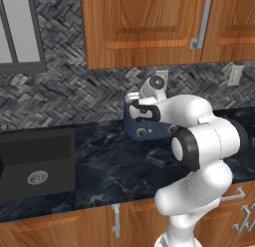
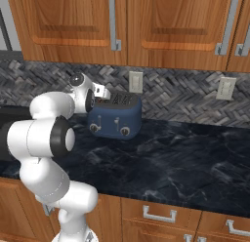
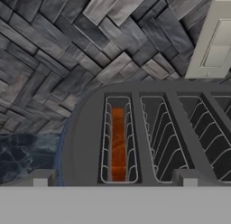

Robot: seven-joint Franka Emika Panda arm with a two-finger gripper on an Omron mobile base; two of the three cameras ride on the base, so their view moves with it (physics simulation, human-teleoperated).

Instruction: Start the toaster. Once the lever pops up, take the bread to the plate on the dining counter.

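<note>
Black sink (image 1: 37,164) set into dark marble worktop (image 1: 114,166), at its left end. Grey herringbone tile backsplash (image 1: 74,99) run along wall behind worktop. Two white wall outlets (image 2: 135,82) (image 2: 224,88) mounted on backsplash above worktop. Wooden upper cabinets (image 2: 161,26) with metal bar handles (image 2: 222,24) hung above backsplash. Wooden base cabinets (image 2: 161,219) with metal handles fitted below worktop. Window frame (image 1: 20,32) seen above sink.

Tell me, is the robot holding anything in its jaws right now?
Nothing. The gripper is open above the toaster, and the bread sits down in a slot.
</note>
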